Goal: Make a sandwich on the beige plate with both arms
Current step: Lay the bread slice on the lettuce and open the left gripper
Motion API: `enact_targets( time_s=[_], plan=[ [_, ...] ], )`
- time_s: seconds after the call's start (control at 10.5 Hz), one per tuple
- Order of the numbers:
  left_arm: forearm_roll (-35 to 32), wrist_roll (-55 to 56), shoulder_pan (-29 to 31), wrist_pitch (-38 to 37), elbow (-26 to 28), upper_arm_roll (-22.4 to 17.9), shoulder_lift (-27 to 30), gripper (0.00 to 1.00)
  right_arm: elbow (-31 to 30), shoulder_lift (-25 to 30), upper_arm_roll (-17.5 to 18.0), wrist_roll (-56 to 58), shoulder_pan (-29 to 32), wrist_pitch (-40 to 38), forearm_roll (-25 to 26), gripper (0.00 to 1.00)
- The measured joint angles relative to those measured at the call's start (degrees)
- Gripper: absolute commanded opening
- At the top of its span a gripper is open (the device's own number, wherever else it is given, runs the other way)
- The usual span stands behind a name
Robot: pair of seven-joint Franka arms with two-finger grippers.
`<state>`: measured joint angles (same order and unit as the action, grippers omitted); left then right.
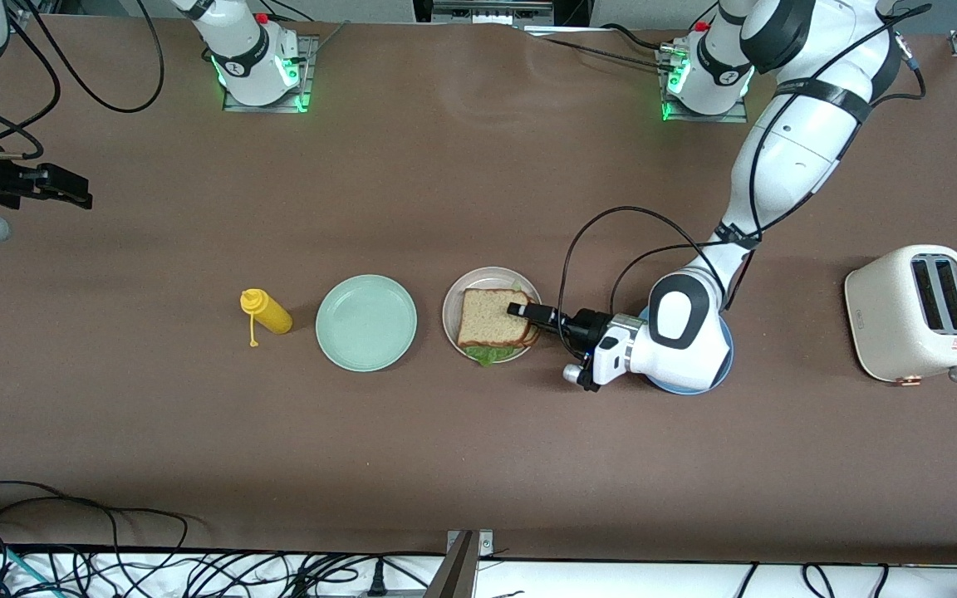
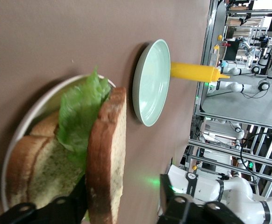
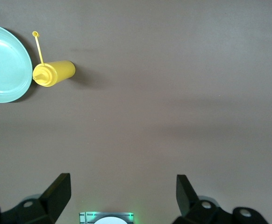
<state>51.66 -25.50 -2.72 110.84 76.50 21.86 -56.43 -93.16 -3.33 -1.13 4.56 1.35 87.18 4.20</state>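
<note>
The sandwich point(image 1: 493, 320) lies on the beige plate point(image 1: 455, 297), lettuce point(image 2: 81, 116) poking out between the two slices, near the middle of the worktop point(image 1: 478, 465). The risk, as I judge it: the left claw point(image 2: 122, 200) has its fingers apart but straddling the top slice's edge, so a skewed retreat could drag the slice off the stack. That arm reaches low and level over the blue plate point(image 1: 723, 365). The right claw point(image 1: 71, 195) waits open, raised over the worktop's right-arm end.
</note>
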Motion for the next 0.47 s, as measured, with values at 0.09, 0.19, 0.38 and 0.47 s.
enact_targets(
  time_s=[0.09,0.19,0.38,0.47],
  plan=[
    [-3.5,0.27,0.39,0.0,-0.68,-0.17,0.67,1.0,0.0,-0.05,0.0,0.0,0.06,0.0,0.0,1.0],
    [-7.0,1.51,0.98,-0.01,-0.98,-0.21,1.89,1.0,0.0,-0.06,0.0,-0.03,0.07,0.01,0.0,1.0],
    [-13.9,5.39,1.75,-0.09,-1.07,-0.27,4.72,1.0,0.0,-0.06,0.0,-0.05,0.13,0.13,0.0,1.0],
    [-17.71,7.03,1.89,-0.11,-1.08,-0.31,5.99,1.0,0.0,-0.06,0.0,-0.02,0.13,0.18,0.0,1.0]
  ],
)
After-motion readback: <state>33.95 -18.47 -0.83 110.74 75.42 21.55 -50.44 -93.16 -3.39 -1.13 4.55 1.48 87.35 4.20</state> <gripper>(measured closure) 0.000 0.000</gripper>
